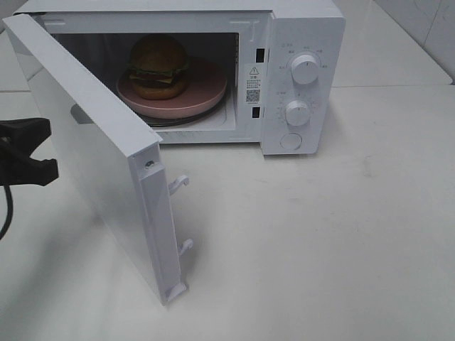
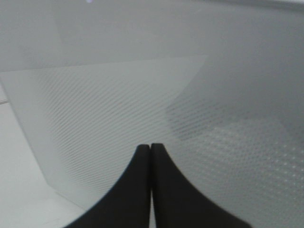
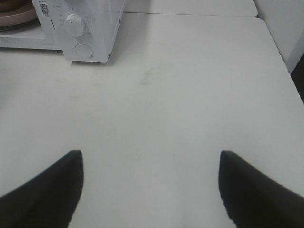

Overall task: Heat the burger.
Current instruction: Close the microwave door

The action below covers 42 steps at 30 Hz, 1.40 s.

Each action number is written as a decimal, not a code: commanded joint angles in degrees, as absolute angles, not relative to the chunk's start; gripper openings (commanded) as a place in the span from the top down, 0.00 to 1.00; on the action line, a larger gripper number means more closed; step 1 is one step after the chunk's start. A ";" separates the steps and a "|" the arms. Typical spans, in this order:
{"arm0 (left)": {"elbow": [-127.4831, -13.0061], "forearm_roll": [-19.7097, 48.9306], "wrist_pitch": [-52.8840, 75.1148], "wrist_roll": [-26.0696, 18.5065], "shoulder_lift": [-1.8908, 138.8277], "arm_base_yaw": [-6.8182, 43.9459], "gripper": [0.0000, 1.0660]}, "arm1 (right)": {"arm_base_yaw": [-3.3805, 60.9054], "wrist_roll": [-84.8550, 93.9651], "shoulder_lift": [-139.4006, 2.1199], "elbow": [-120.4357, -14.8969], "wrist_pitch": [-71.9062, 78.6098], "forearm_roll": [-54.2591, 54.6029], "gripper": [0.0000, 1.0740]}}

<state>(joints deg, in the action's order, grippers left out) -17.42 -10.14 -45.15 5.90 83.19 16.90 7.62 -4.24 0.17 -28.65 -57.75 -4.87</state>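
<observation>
The burger (image 1: 158, 65), with its golden-brown bun, lettuce and dark patty, stands on a pink plate (image 1: 206, 92) inside the open white microwave (image 1: 306, 28). The microwave door (image 1: 92, 149) swings out toward the front left. My left gripper (image 1: 43, 150) is at the far left, just outside the door's outer face. In the left wrist view the left gripper (image 2: 150, 147) is shut on nothing, with its tips close to the dotted door panel (image 2: 118, 104). My right gripper (image 3: 151, 156) is open over bare table, and the microwave (image 3: 90, 28) lies well ahead of it.
Two round knobs (image 1: 306, 69) and a round button (image 1: 290, 141) sit on the microwave's right panel. Two latch hooks (image 1: 179, 183) stick out from the door's free edge. The white table (image 1: 320, 241) stretches in front and to the right. The table's far right edge (image 3: 280, 57) shows in the right wrist view.
</observation>
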 commanded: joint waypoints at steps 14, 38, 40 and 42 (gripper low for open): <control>-27.56 5.04 -47.27 0.00 93.39 31.28 1.00 | 7.33 -4.18 1.83 -28.53 -57.18 -5.16 0.29; -50.82 30.14 -43.66 -15.93 108.06 42.34 1.00 | 7.33 -4.18 1.83 -28.53 -57.18 -5.16 0.29; -53.06 30.48 -42.34 -15.99 109.38 42.34 1.00 | 7.33 -4.18 1.83 -28.53 -57.18 -5.16 0.29; -56.32 31.28 -41.08 -16.67 111.04 42.34 1.00 | 7.33 -4.18 1.83 -28.53 -57.18 -5.16 0.29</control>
